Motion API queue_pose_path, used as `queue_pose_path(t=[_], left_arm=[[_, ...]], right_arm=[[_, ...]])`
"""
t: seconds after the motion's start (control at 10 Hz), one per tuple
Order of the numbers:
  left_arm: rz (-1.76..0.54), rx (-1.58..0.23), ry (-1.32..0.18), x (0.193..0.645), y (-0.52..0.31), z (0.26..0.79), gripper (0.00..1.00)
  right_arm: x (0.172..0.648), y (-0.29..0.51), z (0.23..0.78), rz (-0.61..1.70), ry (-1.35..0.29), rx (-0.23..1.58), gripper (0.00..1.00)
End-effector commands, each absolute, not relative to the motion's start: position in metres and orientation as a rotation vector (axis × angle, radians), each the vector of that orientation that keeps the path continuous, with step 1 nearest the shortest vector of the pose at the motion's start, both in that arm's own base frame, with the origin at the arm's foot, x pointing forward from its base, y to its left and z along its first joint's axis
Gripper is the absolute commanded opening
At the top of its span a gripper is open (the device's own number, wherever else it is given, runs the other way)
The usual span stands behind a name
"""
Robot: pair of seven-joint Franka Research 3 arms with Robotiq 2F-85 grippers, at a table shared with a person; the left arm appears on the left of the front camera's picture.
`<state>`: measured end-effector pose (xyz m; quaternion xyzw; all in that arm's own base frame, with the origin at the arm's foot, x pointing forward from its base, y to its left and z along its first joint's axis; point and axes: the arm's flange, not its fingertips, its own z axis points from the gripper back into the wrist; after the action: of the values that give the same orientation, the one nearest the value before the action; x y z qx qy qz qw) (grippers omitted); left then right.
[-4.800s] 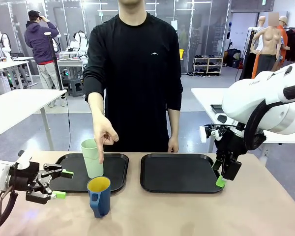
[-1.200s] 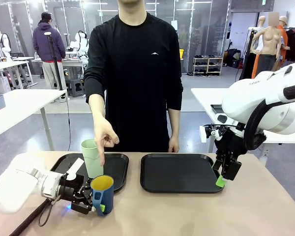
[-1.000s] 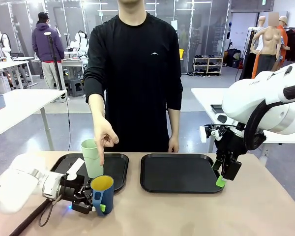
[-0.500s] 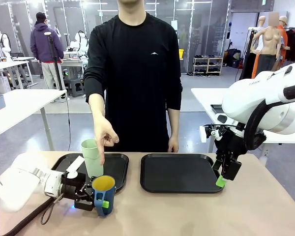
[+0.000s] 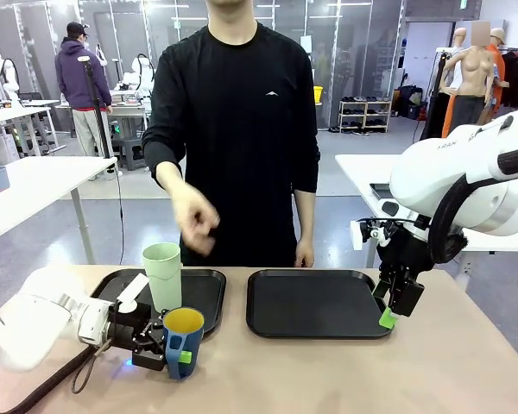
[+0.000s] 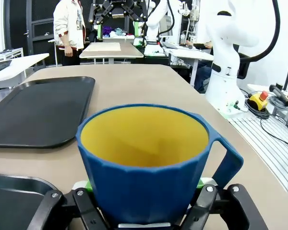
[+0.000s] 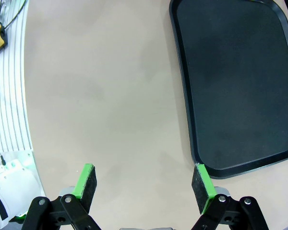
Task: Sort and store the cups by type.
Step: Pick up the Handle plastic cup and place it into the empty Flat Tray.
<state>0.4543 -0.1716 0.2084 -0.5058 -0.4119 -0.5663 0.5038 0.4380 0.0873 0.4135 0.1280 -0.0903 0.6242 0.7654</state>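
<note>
Dark blue mug (image 5: 180,342) with a plain yellow interior and faceted outer wall, beside a pale mint-green tumbler (image 5: 162,275) of uniform colour at its 11 o'clock in the front view. Two matte black trays, left tray (image 5: 209,304) and right tray (image 5: 315,304), on a beige tabletop (image 5: 328,379); the person's long-sleeved top (image 5: 242,129) is black. Both arms are glossy white; the left gripper (image 5: 160,349) and right gripper (image 7: 144,187) are black with bright green pads (image 7: 86,184).

Both robot arms (image 5: 466,172) have smooth white rounded shells with thick black cables, ending in black linkage grippers (image 7: 144,184) with bright green pads (image 7: 86,186) and silver screws, while the person (image 5: 233,129) wears a black long-sleeved top.
</note>
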Motion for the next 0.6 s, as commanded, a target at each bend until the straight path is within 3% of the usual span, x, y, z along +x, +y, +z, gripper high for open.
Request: queue_pose_path(t=[0.0, 0.4, 0.5], left_arm=[[-1.366, -1.227, -0.998, 0.4547, -0.1717, 0.2067, 0.45], [-1.366, -1.227, -0.998, 0.4547, -0.1717, 0.2067, 0.45], [-1.365, -1.223, -0.993, 0.4542, -0.1714, 0.2080, 0.73]], right_arm=[[0.4360, 0.0862, 0.4129, 1.351, -0.207, 0.273, 1.00], [0.4360, 0.0862, 0.4129, 1.351, -0.207, 0.273, 1.00], [0.4360, 0.0862, 0.4129, 1.351, -0.207, 0.273, 1.00]])
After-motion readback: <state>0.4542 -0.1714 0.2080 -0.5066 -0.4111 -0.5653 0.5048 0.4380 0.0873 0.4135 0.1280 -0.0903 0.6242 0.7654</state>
